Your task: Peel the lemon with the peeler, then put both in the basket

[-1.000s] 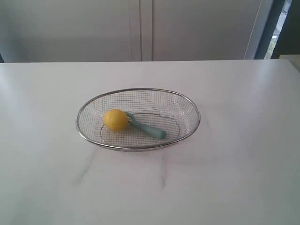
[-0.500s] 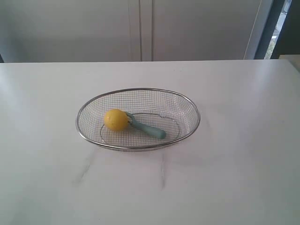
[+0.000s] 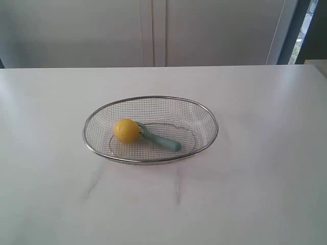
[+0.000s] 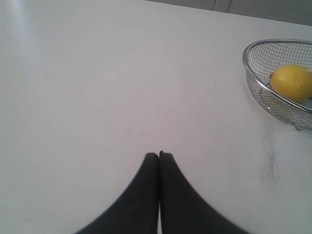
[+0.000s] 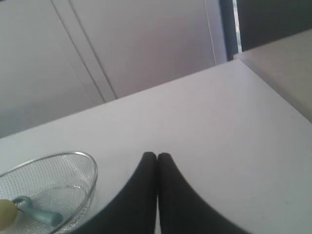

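The yellow lemon (image 3: 125, 130) lies in the left half of the wire mesh basket (image 3: 206, 113) at the middle of the white table. The teal peeler (image 3: 162, 141) rests beside it in the basket, its head touching the lemon and its handle pointing right. Neither arm shows in the exterior view. In the left wrist view my left gripper (image 4: 159, 154) is shut and empty over bare table, well away from the basket (image 4: 251, 78) and lemon (image 4: 291, 83). My right gripper (image 5: 157, 155) is also shut and empty, apart from the basket (image 5: 90, 171), where the peeler (image 5: 39, 213) and lemon (image 5: 6, 213) show.
White cabinet doors (image 3: 153, 30) stand behind the table. The table's right edge (image 5: 273, 90) meets a beige surface beyond it. Faint grey smudges (image 3: 92, 186) mark the tabletop in front of the basket.
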